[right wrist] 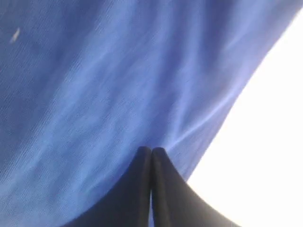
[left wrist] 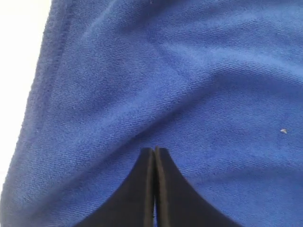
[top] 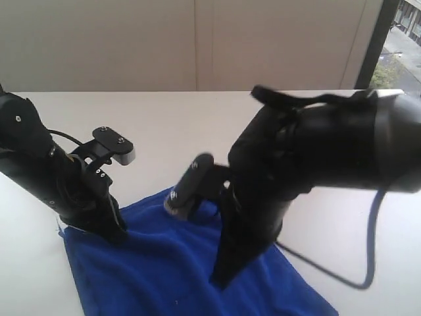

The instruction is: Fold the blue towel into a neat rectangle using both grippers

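The blue towel (top: pixel 164 263) lies spread on the white table near the front edge, with soft wrinkles. My left gripper (top: pixel 116 234) hovers over the towel's left part, its fingers pressed together. The left wrist view shows the shut tips (left wrist: pixel 155 150) above the towel (left wrist: pixel 189 71), with no cloth visible between them. My right gripper (top: pixel 221 280) sweeps fast above the towel's right part. In the right wrist view its tips (right wrist: pixel 151 149) are also shut, above the towel (right wrist: pixel 94 94) close to its edge, where folds run toward them.
The white table (top: pixel 164 118) stretches behind and to both sides of the towel. A black cable (top: pixel 329 273) trails from the right arm across the table. A wall and a window stand at the back.
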Controlling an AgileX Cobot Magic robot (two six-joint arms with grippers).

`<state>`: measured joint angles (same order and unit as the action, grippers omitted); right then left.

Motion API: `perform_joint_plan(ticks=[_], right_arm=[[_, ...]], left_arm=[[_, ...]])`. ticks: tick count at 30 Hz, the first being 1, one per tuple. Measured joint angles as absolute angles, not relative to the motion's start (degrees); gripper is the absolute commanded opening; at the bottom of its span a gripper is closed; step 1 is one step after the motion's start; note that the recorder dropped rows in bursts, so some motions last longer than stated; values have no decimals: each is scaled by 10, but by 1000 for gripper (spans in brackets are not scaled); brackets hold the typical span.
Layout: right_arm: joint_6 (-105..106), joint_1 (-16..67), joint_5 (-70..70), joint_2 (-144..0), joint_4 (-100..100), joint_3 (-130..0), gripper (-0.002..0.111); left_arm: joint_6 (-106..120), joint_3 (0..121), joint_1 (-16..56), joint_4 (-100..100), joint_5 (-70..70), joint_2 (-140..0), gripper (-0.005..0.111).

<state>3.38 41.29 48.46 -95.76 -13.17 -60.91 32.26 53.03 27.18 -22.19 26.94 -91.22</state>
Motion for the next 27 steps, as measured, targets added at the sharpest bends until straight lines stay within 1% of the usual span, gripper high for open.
perform_joint_plan(ticks=[4,7,9,14,17,23,27], right_arm=[[30,351,369,-956,-158,-640,0],[68,299,317,-995,-130,-673,0],[126,272,307,-1031,-82,-699,0],[329,228,317,-1131,104,-781,0],[400,217,344,-1186,169,-844,0],[437,213,390,-1272,193,-932,0],[442,213,399,-1297,194,-954,0]], left_arm=[[322,512,272,-249,267,-911,0],[322,484,272,-263,243,-911,0],[322,463,272,-275,229,-911,0],[322,430,272,-303,188,-911,0],[324,423,272,-323,171,-911,0],[390,422,272,-402,166,-930,0],[407,422,272,-414,170,-958,0]])
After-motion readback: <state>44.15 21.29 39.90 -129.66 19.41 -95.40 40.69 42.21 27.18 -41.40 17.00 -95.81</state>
